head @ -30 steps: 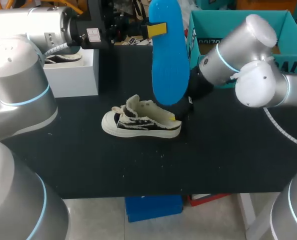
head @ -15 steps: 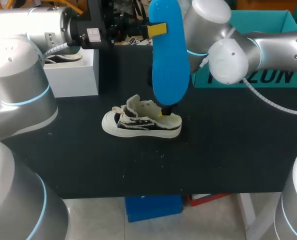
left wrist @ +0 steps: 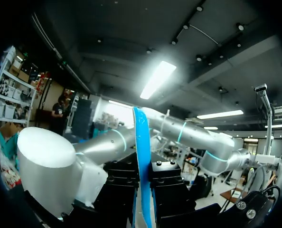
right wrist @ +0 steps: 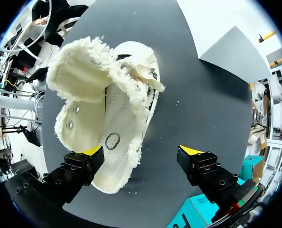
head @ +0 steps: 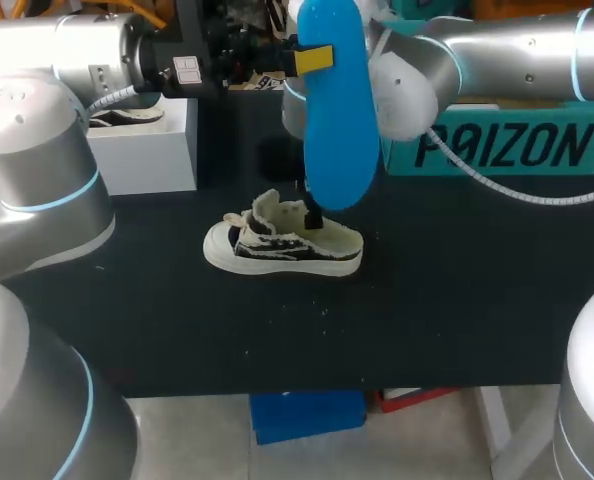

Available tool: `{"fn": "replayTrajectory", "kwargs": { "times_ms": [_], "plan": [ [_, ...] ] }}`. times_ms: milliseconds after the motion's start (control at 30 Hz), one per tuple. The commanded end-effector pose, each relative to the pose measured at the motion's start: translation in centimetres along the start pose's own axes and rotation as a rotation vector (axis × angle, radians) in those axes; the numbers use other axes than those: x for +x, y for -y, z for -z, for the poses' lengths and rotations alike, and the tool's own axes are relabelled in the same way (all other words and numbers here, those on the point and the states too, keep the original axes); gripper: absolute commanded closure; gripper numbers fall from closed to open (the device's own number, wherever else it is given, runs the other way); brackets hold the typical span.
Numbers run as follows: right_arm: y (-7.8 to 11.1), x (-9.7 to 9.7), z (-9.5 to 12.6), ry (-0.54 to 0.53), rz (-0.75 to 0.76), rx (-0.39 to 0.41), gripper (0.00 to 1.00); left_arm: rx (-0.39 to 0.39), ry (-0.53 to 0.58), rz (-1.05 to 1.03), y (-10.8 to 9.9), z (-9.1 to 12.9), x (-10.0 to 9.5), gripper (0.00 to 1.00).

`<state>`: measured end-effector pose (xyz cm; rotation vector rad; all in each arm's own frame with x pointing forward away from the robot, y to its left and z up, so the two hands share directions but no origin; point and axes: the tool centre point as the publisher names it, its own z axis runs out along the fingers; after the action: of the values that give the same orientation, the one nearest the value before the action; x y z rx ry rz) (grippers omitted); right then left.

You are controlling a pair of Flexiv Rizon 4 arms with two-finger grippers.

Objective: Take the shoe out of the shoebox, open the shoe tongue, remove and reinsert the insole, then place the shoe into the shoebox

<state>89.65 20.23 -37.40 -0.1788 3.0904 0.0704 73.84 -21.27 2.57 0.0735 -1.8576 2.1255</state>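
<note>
Blue insole stands upright at top centre of the head view, clamped in the L gripper, whose yellow tip shows against the insole's upper part. L arm comes in from the upper left. In the L wrist view the insole is seen edge-on, running straight up between the two black fingers, which press on it from either side.

Cream-and-black shoe rests on its sole at mid-frame on the black tabletop, toe toward the frame's left, heel to the right, tongue pulled up & open. As framed it sits right below the insole's lower end; cannot tell if the two touch. R arm enters from the upper right, passes over the teal shoebox and goes behind the insole. R gripper hangs just above the shoe's opening, mostly hidden by the insole.

R wrist view: the R gripper's fingers are spread wide w/ nothing held. Shoe lies under & ahead of the gripper, opening facing the camera, its near end just beside one yellow tip. The other tip is over bare tabletop, apart from the shoe.

At the head view's upper left, a white box carries a second shoe, well apart from both grippers.
</note>
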Motion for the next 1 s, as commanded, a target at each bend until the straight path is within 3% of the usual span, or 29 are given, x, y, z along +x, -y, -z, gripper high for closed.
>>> {"fn": "replayTrajectory", "kwargs": {
  "times_ms": [33,167,233,267,1000],
  "plan": [
    [-0.7,-0.5,-0.6,-0.011,-0.004,0.154,0.0,0.003,0.004,-0.002,-0.1,-0.1,0.0,1.0],
    [-0.6,-0.5,-1.0,-0.016,-0.016,0.131,0.0,0.003,0.004,-0.002,-0.1,-0.1,0.0,1.0],
    [-0.6,-0.4,-1.4,-0.014,-0.031,0.127,0.82,0.003,0.004,-0.002,-0.1,-0.1,0.0,1.0],
    [-0.5,-0.3,-1.6,-0.018,-0.037,0.115,1.0,0.003,0.004,-0.002,-0.1,-0.1,0.0,1.0],
    [-0.5,-0.2,-1.7,-0.024,-0.042,0.094,1.0,0.003,0.004,-0.002,-0.1,-0.1,0.0,1.0]
  ]
}}
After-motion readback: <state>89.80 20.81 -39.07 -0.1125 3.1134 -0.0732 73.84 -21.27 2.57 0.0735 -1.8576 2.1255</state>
